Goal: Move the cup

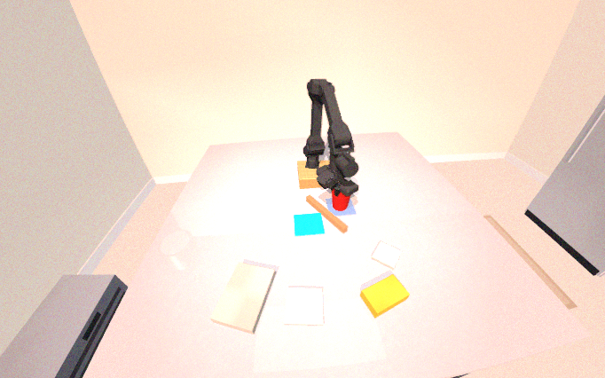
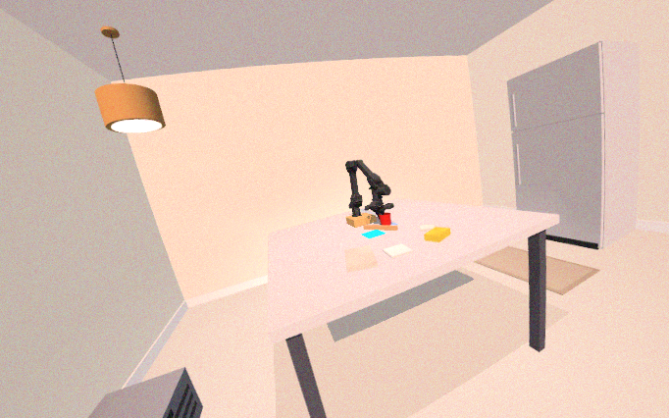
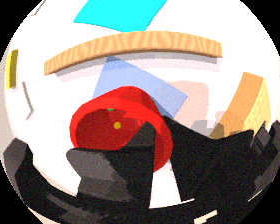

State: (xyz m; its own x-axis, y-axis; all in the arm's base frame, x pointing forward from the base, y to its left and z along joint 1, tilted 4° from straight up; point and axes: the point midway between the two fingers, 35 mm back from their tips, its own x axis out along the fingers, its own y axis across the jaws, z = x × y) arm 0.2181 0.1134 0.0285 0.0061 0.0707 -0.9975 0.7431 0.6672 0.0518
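The tool point(image 3: 134, 156) is closed on the near wall of the red cup point(image 3: 118, 125), one finger inside the rim and one outside. I judge this pinch suits an upright carry that keeps the marbles point(image 3: 116, 124) in.

The cup stands on the pale blue pad point(image 3: 165, 95), its long axis vertical and mouth upward. The cyan pad point(image 1: 309, 224) lies nearer and to the left, beyond the wooden bar point(image 1: 326, 214) on the bench point(image 1: 459, 281).

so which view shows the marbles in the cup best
The wrist view: it looks into the red cup, where one yellow marble and a greenish one show. Top and exterior views show only the cup's outside, partly behind the end effector.
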